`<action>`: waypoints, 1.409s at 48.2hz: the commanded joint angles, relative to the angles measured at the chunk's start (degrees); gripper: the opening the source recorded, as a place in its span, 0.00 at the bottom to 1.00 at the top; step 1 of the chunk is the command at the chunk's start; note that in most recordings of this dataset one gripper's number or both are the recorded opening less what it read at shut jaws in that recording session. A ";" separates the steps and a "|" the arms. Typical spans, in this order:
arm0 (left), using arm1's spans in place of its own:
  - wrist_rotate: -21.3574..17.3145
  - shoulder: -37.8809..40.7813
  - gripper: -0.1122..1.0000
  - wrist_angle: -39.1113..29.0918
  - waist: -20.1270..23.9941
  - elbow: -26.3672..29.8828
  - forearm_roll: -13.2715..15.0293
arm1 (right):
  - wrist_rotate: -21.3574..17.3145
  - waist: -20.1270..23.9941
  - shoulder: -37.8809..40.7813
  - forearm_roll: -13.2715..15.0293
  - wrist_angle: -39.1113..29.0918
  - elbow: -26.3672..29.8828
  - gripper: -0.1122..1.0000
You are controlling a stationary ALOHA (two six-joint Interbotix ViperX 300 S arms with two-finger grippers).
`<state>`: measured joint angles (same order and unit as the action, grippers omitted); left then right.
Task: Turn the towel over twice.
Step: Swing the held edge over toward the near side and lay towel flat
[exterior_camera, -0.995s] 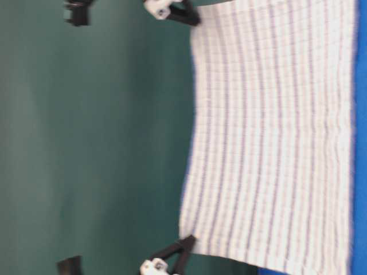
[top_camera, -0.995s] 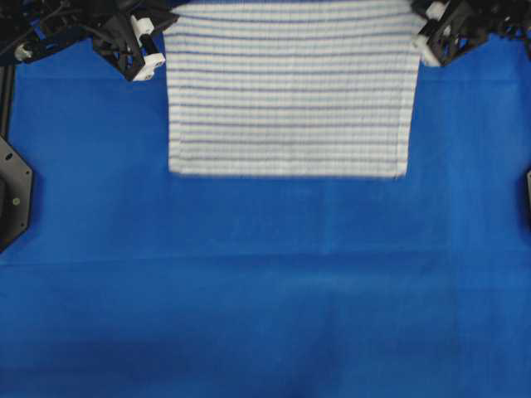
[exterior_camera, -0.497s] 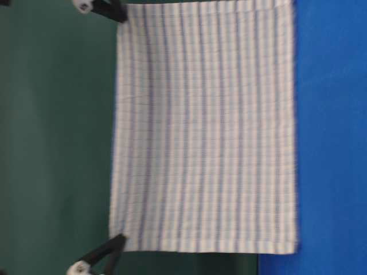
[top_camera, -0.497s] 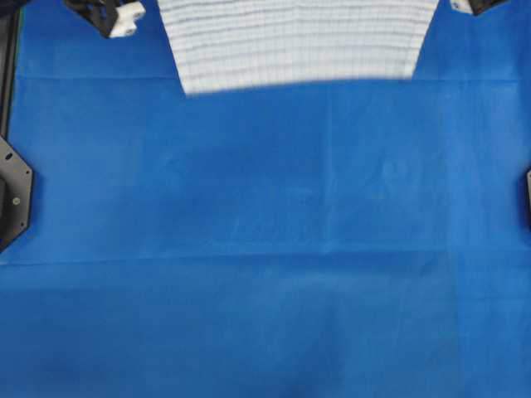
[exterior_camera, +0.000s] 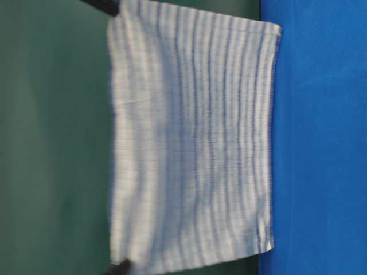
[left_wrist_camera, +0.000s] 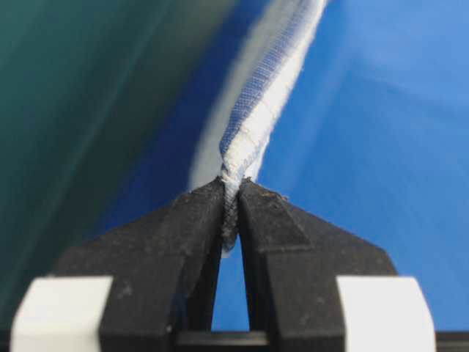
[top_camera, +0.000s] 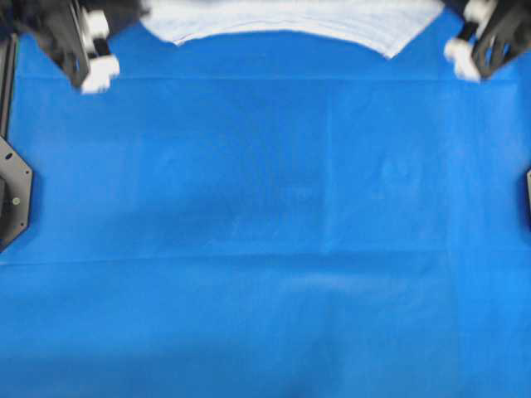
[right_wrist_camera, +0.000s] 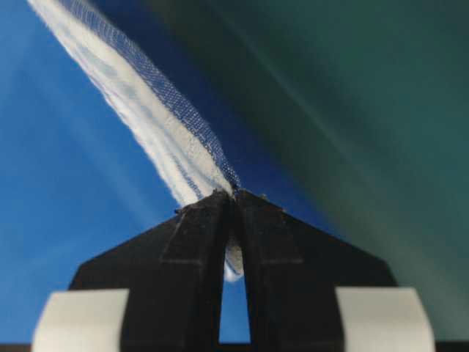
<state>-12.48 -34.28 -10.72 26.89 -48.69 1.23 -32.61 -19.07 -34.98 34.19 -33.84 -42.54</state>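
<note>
Towel [exterior_camera: 189, 137]: white woven cloth, thin blue stripes, rectangular, hanging clear of the blue sheet [top_camera: 265, 249]; top edge of overhead view. Left gripper [left_wrist_camera: 231, 192] and right gripper [right_wrist_camera: 233, 196] each pinch 1 corner. Judged mid-flip; neither of 2 turns visibly complete.

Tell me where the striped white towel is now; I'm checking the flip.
The striped white towel hangs above the blue sheet, pinched by the left gripper and right gripper.
</note>
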 commanded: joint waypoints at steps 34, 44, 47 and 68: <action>16.44 9.49 0.14 6.68 -24.70 -13.18 0.18 | -21.53 23.47 10.63 -2.11 10.63 -13.10 0.17; 19.16 15.03 0.14 11.16 -28.56 -13.45 0.18 | -24.43 26.81 16.44 -2.11 13.54 -12.83 0.17; 19.16 16.44 0.14 11.69 -29.88 -13.27 0.18 | -25.40 27.95 17.67 -2.11 14.85 -12.66 0.17; 19.25 20.48 0.14 11.95 -35.86 -11.16 0.18 | -31.90 35.51 20.13 -2.11 16.00 -11.60 0.17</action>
<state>6.86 -13.71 0.88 -8.09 -61.26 1.23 -63.98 15.64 -14.77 32.17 -18.11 -55.28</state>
